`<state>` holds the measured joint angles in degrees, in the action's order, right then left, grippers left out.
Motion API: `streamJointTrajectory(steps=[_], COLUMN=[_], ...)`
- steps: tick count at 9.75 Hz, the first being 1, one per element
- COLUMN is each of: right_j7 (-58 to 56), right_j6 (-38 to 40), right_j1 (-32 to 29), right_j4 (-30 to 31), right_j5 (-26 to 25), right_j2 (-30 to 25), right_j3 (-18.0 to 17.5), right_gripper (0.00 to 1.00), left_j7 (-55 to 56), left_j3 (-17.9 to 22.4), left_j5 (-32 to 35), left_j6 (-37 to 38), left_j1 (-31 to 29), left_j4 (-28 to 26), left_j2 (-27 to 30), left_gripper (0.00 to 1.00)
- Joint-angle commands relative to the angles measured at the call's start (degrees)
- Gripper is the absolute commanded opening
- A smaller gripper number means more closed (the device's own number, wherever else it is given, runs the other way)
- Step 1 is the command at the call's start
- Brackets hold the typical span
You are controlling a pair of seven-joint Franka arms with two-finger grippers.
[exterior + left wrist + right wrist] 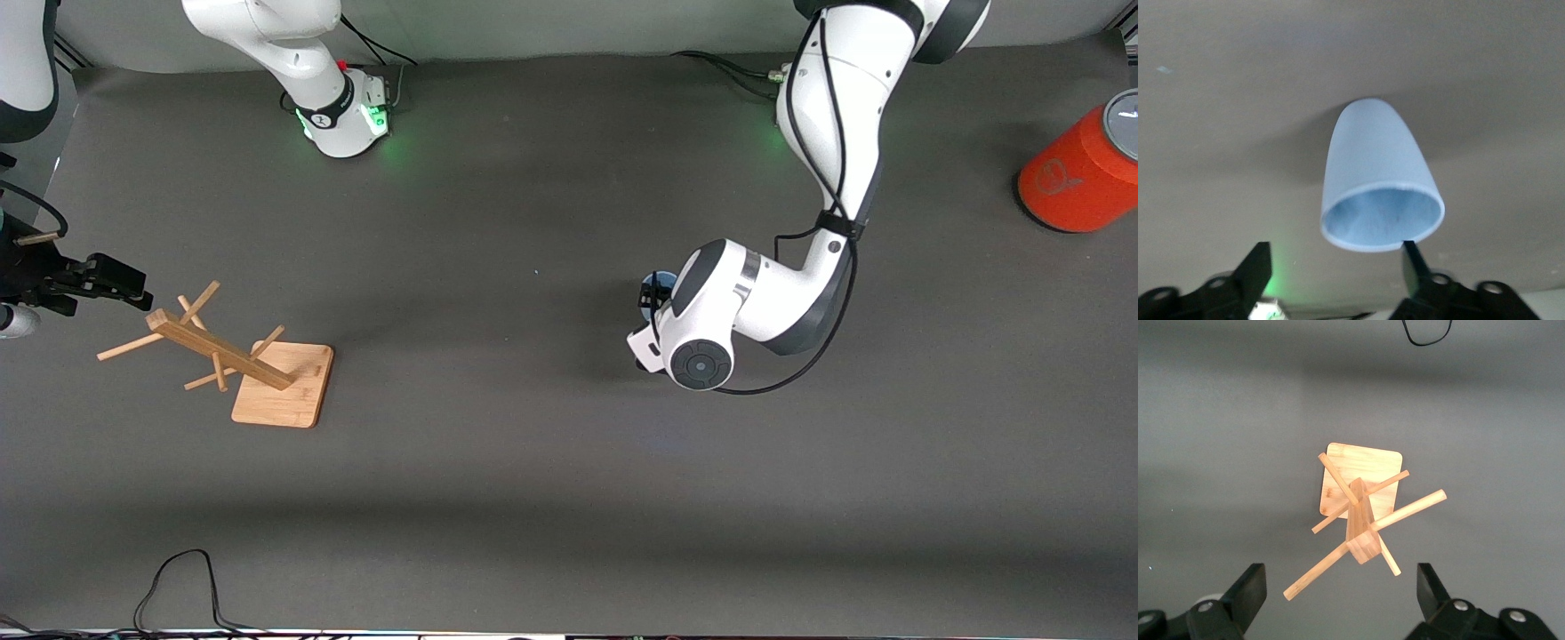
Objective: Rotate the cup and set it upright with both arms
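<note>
The pale-blue cup (1375, 167) stands upright on the dark table, its open rim toward my left wrist camera. My left gripper (1335, 250) is open and low over the table, with one fingertip (1410, 257) right at the cup's rim and the other well clear of it. In the front view only a sliver of the cup (665, 284) shows beside the left wrist, which hides most of the left gripper (652, 298). My right gripper (124, 283) is open and empty, up beside the wooden rack at the right arm's end; it also shows in the right wrist view (1339, 573).
A wooden peg rack (222, 356) stands on a square base (284, 396), also in the right wrist view (1361, 520). A large orange cylinder with a grey lid (1080, 173) sits at the left arm's end. A black cable (178, 578) loops at the table's near edge.
</note>
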<state>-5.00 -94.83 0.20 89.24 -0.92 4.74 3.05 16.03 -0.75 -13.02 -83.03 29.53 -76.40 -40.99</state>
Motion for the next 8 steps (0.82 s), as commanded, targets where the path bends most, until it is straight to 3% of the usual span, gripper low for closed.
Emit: streamJointTrajectory(steps=[1,6,8], right_j7=[1.1,1.0,0.4], right_j6=[-0.4,-0.4,0.1], right_j1=[0.3,0.3,0.3], right_j4=[-0.4,-1.1,-1.3], right_j5=[-0.4,-0.4,-0.4], right_j2=[-0.5,-0.6,-0.9], right_j3=[-0.1,0.0,0.0], right_gripper=[1.0,1.0,1.0], left_j7=[0.8,-3.6,-12.5], left_j3=[1.3,1.4,1.4], left_j5=[2.3,13.2,12.9], left_j6=[3.9,-1.8,-6.1], left_j1=[-4.9,-16.7,-21.9], left_j4=[3.1,1.1,-5.9], left_j2=[5.8,17.9,26.0], left_gripper=[1.0,1.0,1.0])
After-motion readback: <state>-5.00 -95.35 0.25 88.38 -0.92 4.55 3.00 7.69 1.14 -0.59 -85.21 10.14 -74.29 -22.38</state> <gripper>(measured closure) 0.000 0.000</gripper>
